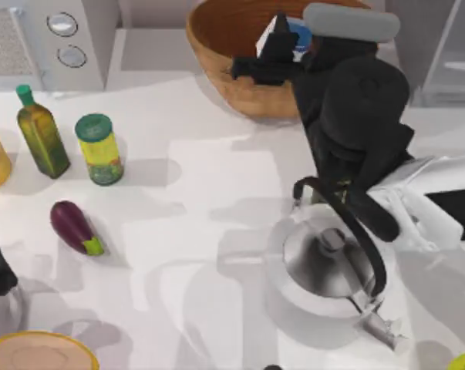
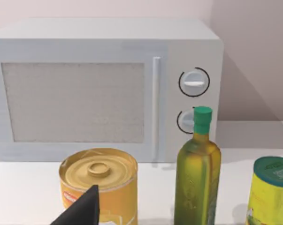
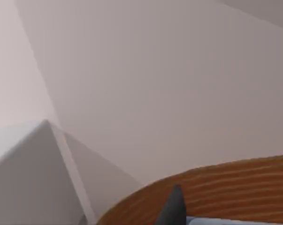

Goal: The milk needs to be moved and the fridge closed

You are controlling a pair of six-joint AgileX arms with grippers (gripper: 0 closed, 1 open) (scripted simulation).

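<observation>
White bench [image 1: 217, 177] carries a microwave [image 1: 55, 38], oil bottle [image 1: 41, 132], green-lidded jar [image 1: 99, 149] and eggplant [image 1: 75, 227]. Also a wooden bowl [image 1: 217, 46], kettle [image 1: 332, 266] and tin can [image 2: 100, 187].

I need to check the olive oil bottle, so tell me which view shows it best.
The left wrist view: the olive oil bottle stands close and side-on before the microwave. The top view shows it from above, near the table's left edge.

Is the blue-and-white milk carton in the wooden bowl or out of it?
In: the blue-and-white milk carton sits within the wooden bowl rim, right gripper at it.
</observation>
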